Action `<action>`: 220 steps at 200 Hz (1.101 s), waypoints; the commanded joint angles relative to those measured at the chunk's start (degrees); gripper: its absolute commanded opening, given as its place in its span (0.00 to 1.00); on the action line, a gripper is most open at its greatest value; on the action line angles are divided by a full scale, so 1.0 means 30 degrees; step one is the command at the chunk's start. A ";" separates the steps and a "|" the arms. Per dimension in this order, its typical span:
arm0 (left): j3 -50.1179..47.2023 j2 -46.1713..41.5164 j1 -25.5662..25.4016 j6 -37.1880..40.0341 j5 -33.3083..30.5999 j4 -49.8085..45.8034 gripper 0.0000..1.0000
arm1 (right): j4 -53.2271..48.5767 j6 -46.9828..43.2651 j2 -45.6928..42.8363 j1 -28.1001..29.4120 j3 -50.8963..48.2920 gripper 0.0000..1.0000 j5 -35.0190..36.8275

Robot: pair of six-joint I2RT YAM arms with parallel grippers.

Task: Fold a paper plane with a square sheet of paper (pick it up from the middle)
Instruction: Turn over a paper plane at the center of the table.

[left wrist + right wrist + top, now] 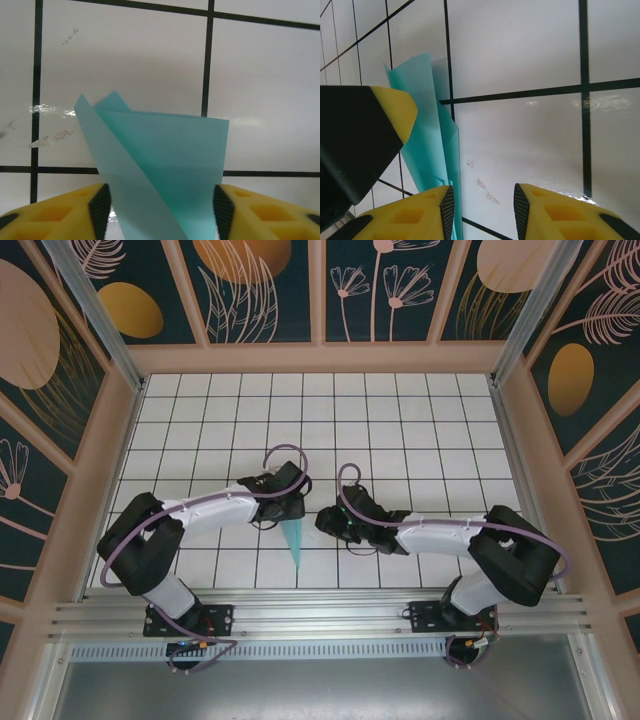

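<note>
**Operator:** Where was the paper (pixel 296 545), and which step was in hand?

**Technician:** It was on the bench (pixel 400 420), already a creased, tapered shape. Its tip pointed at the near edge and its broad end was under the left jaws. The step was judged to be a late fold, not the pickup.

**Operator:** State of the jaws?

**Technician:** The left jaws stood apart astride the paper, whose edges reached both pads (pixel 100 210). Whether they gripped it could not be told. The right jaws stood apart over bare tile just beside the paper, holding nothing.

**Operator:** What did the next move call for?

**Technician:** Probably one set of jaws pinning the centre crease while the other turned a flap down along it, squarely and lightly. Thin paper would likely slide or buckle.
</note>
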 commanded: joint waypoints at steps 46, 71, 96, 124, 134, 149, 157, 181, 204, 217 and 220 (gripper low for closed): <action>-0.2311 -0.2801 -0.0049 -0.0638 -0.0915 0.0534 0.33 | 0.2906 -0.0907 0.1797 0.0094 0.1243 0.42 -0.2275; -0.2537 -0.3102 -0.0058 -0.0576 -0.0781 0.0829 0.29 | 0.2782 -0.0812 0.2255 0.0107 0.1567 0.43 -0.2318; -0.2635 -0.3303 -0.0026 -0.0506 -0.1096 0.0667 0.23 | 0.3628 -0.1093 0.2898 0.0124 0.1837 0.45 -0.3526; -0.3283 -0.3773 -0.0060 -0.0535 -0.1305 0.0843 0.14 | 0.4029 -0.1419 0.3624 0.0296 0.2316 0.45 -0.4139; -0.3485 -0.3980 -0.0058 -0.0473 -0.1253 0.0993 0.11 | 0.3961 -0.1600 0.3827 0.0349 0.2531 0.45 -0.4188; -0.3829 -0.4258 -0.0057 -0.0416 -0.1254 0.1047 0.08 | 0.4150 -0.1840 0.4239 0.0364 0.2754 0.45 -0.4596; -0.4039 -0.4414 -0.0046 -0.0425 -0.1256 0.1131 0.07 | 0.4070 -0.1950 0.4455 0.0364 0.2968 0.45 -0.4662; -0.4739 -0.4794 -0.0037 -0.0455 -0.0940 0.1697 0.06 | 0.3869 -0.2384 0.5130 0.0477 0.3650 0.46 -0.5253; -0.4875 -0.4881 -0.0053 -0.0498 -0.0860 0.1867 0.06 | 0.2947 -0.2832 0.5660 0.0653 0.4288 0.46 -0.5120; -0.4917 -0.4897 -0.0038 -0.0502 -0.0928 0.1795 0.05 | 0.2689 -0.2921 0.5890 0.0670 0.4436 0.46 -0.5061; -0.4948 -0.4908 -0.0047 -0.0537 -0.0909 0.1820 0.05 | 0.2692 -0.2947 0.5950 0.0661 0.4450 0.46 -0.5126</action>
